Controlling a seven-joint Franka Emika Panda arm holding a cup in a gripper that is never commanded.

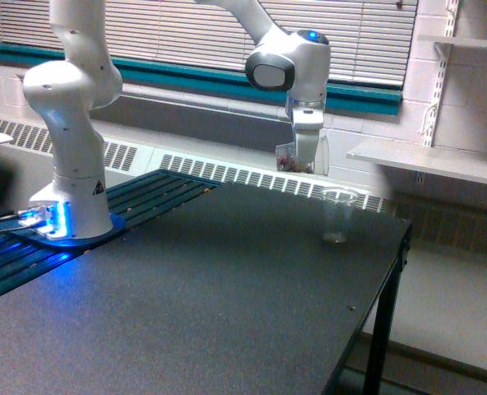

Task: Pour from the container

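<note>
My white gripper point(303, 155) hangs above the far part of the black table point(186, 304), shut on the container point(291, 158), a small clear plastic cup with dark bits in its bottom. The container is held tipped on its side, up and to the exterior view's left of a taller tapered clear cup point(338, 216). That taller cup stands upright on the table near its far right corner. Air separates the two cups.
The arm's base point(71, 206) stands at the exterior view's left on a blue-lit plate. The table's right edge point(375, 304) drops to the floor. A white shelf point(433, 160) juts from the wall behind the cups, and a radiator grille runs along the back.
</note>
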